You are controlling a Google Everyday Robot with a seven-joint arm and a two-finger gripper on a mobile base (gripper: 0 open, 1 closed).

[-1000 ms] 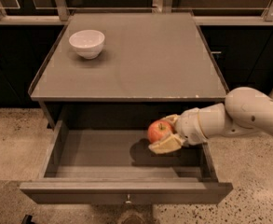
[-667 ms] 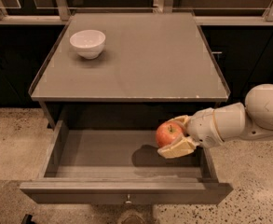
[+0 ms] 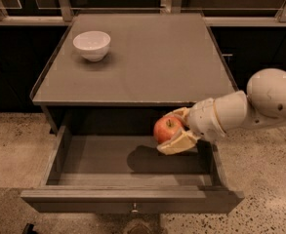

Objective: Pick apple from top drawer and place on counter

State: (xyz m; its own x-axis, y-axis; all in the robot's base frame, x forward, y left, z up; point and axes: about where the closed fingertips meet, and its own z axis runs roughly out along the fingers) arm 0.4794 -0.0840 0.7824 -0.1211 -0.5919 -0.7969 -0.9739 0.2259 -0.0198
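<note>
The red apple (image 3: 167, 129) with yellowish patches is held between the cream fingers (image 3: 177, 143) of my gripper (image 3: 174, 130), which is shut on it. The gripper reaches in from the right and holds the apple above the right part of the open top drawer (image 3: 128, 199), just below the counter's front edge. The apple's shadow falls on the drawer floor. The drawer is pulled out toward the camera, with its small round knob at the front centre. The counter (image 3: 147, 57) is the flat grey-brown cabinet top behind it.
A white bowl (image 3: 91, 45) stands on the counter's back left. A rail and dark cabinets run along the back. Speckled floor lies on both sides of the cabinet. My white arm (image 3: 259, 104) comes in from the right.
My gripper has lifted the apple from low inside the drawer up toward the counter's front edge, with the arm rising on the right.
</note>
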